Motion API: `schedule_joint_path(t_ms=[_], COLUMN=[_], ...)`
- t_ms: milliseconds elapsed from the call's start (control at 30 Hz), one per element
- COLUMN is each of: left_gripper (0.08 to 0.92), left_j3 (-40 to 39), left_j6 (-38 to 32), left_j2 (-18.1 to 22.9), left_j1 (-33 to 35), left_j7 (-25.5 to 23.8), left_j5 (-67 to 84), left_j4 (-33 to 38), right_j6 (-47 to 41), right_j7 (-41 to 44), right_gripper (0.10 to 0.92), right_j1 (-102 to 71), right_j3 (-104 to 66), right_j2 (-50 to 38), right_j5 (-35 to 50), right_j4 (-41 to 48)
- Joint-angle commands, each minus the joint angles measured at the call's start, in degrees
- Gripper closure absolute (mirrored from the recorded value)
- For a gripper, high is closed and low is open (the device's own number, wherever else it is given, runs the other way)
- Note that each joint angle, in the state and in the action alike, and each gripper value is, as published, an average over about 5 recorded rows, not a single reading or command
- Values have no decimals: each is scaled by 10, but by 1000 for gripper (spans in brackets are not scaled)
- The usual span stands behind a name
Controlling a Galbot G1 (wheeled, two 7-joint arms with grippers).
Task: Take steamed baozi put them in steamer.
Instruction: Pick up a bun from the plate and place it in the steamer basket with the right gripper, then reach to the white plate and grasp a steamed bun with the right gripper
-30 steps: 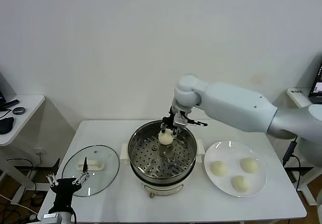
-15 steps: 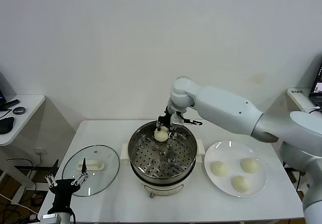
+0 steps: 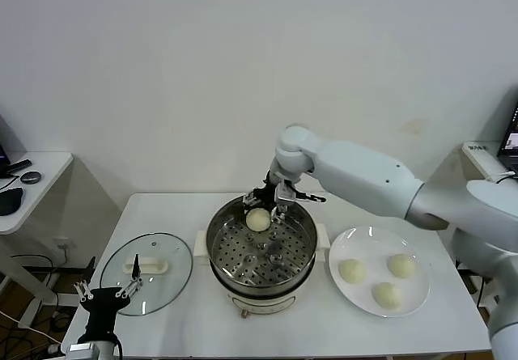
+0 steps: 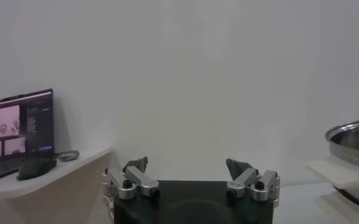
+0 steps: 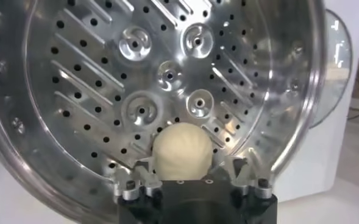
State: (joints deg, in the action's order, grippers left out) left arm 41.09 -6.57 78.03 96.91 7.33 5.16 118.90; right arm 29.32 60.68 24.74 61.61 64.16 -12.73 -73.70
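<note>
- The placing step is judged to be in hand: one baozi (image 3: 257,220) is seen at the upper-left part of the perforated tray of the steamer (image 3: 261,247), near the centre of the head view.
- The right gripper (image 3: 271,202) is positioned just above that bun, at the far rim of the pot; in the right wrist view its fingers (image 5: 136,173) are spread wide on either side of the bun (image 5: 181,150), which appears to rest on the tray (released, as far as can be judged, though contact with the fingers cannot be fully excluded).
- Three more baozi (image 3: 388,295) are found on the white plate (image 3: 348,244) at the lower right of the head view, well apart from the steamer's tray.
- The left gripper (image 3: 104,295) is parked at the lower left corner of the head view, beside the glass lid (image 3: 146,273); in the left wrist view its fingers (image 4: 134,178) are seen spread apart with nothing between them.
- The next move is judged to call for the right gripper being lifted straight clear of the pot without the bun being nudged, then carried over to the plate so that another bun can be grasped.
- A free spot on the tray is to be chosen for the next bun (most of it is bare).
</note>
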Motion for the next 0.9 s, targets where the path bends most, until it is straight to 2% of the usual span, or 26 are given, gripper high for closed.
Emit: schedule_joint_path(t_ms=[33, 133, 200, 433, 600, 900], left_gripper=[177, 177, 177, 177, 177, 177], left_j3=[0, 1, 2, 6, 12, 16], left_j6=[8, 26, 35, 40, 38, 37], left_j2=[-4, -12, -16, -30, -33, -25], left_j1=[0, -1, -3, -8, -10, -12], left_j7=[-1, -1, 0, -4, -3, -2], left_j5=[3, 8, 11, 12, 13, 8], left_j4=[1, 1, -1, -7, -11, -10], right_j6=[-205, -365, -433, -555, -588, -523], right_j7=[33, 41, 42, 67, 52, 40], right_gripper=[203, 203, 203, 203, 203, 203], right_j1=[96, 141, 154, 156, 97, -27], right_j3=[54, 70, 77, 94, 95, 80], right_j2=[-90, -158, -198, -322, -372, -366], right_j5=[182, 245, 255, 256, 253, 152], right_j4=[-108, -166, -187, -211, -226, -207])
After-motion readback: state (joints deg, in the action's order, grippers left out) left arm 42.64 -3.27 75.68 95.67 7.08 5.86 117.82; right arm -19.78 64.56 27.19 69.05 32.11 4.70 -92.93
